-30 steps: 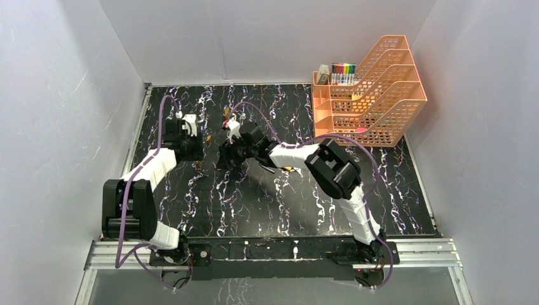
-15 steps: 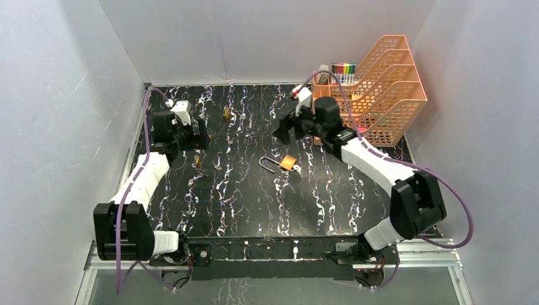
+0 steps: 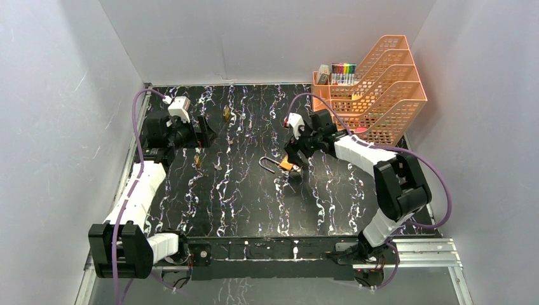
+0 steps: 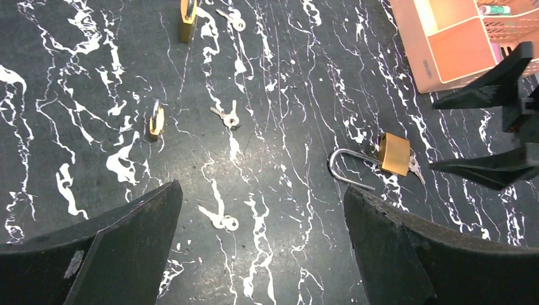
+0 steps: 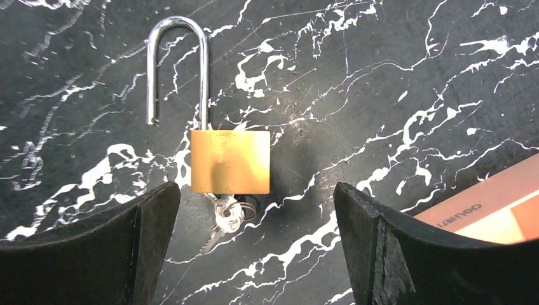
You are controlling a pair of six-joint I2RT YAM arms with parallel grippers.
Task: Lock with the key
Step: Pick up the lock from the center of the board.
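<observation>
lying flat on the black marble tabletop with white veins (image 5: 381, 76), the square brass padlock (image 5: 229, 162), framed between the two black fingers of the right gripper (image 5: 254, 190), underneath it and touching neither finger. holding those jaws spread wide, gripping nothing. from overhead, hanging that gripper (image 3: 296, 152) just behind the padlock (image 3: 287, 164), near the middle of the table and forward of the orange mesh desk organiser (image 3: 375, 95). hovering the left gripper (image 3: 206, 133) well apart at the far left, likewise spread wide and empty (image 4: 260, 190); from its wrist camera, catching the padlock (image 4: 394, 154) off to the right, close to the other gripper's fingertips.

showing the long silver steel shackle (image 5: 178, 63) standing open, one leg seated in the brass body, the free end hanging clear beside it. carrying a small silver key (image 5: 224, 215) on a ring, pushed into the bottom edge of the body, opposite the shackle. resting farther left, a smaller brass padlock (image 4: 156, 119) and a loose pair of silver keys (image 4: 227, 117).

comparing with a second ago: no longer bending the right arm over the left-centre of the table, nor pointing left, away from the organiser, as half a second ago, but pointing down at the padlock. leaving the padlock in the same spot as half a second ago. drawing the left gripper back toward the far left corner.
</observation>
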